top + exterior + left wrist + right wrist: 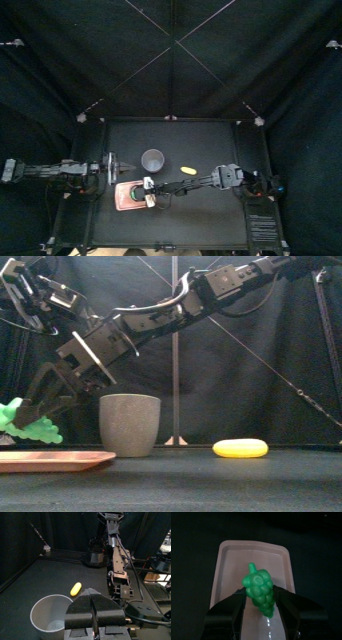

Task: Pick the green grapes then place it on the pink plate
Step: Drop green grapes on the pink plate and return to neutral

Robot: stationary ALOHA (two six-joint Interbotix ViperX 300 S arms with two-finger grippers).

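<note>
This is a robotics lab booth. Black curtains [80,70] wall off 12 o'clock behind a small black table [201,135]. The left arm [60,168] enters from 9 o'clock and the right arm [221,178] from 3 o'clock.

Right gripper [261,594] reaches leftward, clamped; left gripper [93,598] closed.

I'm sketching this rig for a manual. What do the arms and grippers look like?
Both the right arm and the left arm are black, built of boxy jointed segments with black cables along them. The right gripper has two broad black jaws with rounded edges; from outside, in the front view, they look black too. The left gripper has matching black jaws that narrow toward their tips.
</note>
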